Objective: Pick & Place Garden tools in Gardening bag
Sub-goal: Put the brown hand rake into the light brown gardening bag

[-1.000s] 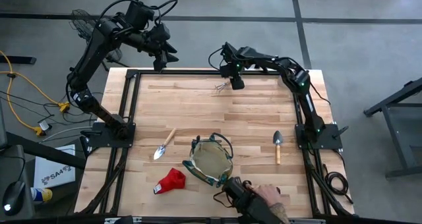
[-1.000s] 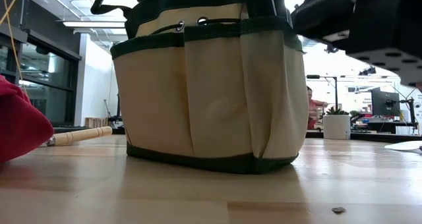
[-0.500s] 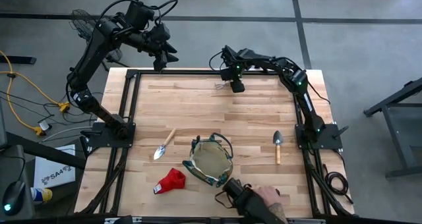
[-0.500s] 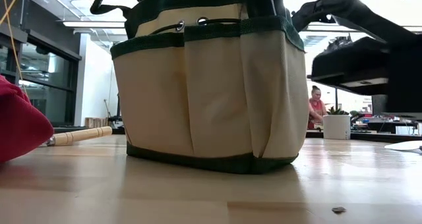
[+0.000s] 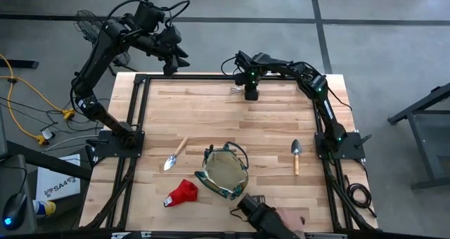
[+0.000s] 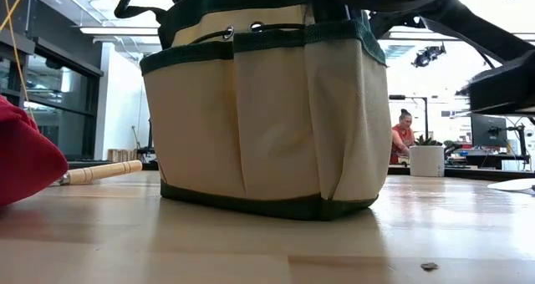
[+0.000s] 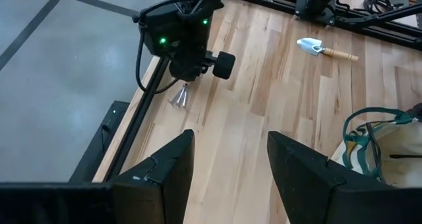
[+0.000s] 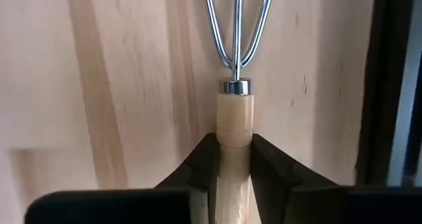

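Since a second ago, right pincer point(image 5: 251, 93) shifted a little along the far edge of the surface point(image 5: 211, 119) and dropped onto the mini rake point(image 8: 236, 79); fingers, spread then, now pressed in. In the right wrist view, both dark fingers point(image 8: 204, 159) touching the pale wooden handle from either side, just behind the metal collar, tines reaching out ahead of the fingertips over the wood. From above, only the tines showing beside the pincer, handle hidden beneath it.

Left pincer point(image 5: 171, 62) raised beyond the far left corner, off the surface, fingers spread with nothing between them.

Gardening bag point(image 5: 225, 172) upright near the front edge, mouth open, well apart from the rake. One trowel point(image 5: 174, 154) lying left of the bag, red glove point(image 5: 183, 192) near it at the front left, second trowel point(image 5: 296, 156) to the bag's right.

At the front edge, a person's hand point(image 5: 288, 219) behind a dark object, just beside the bag. In the low view, small white pot point(image 6: 426, 159) with a green plant far off to the right.
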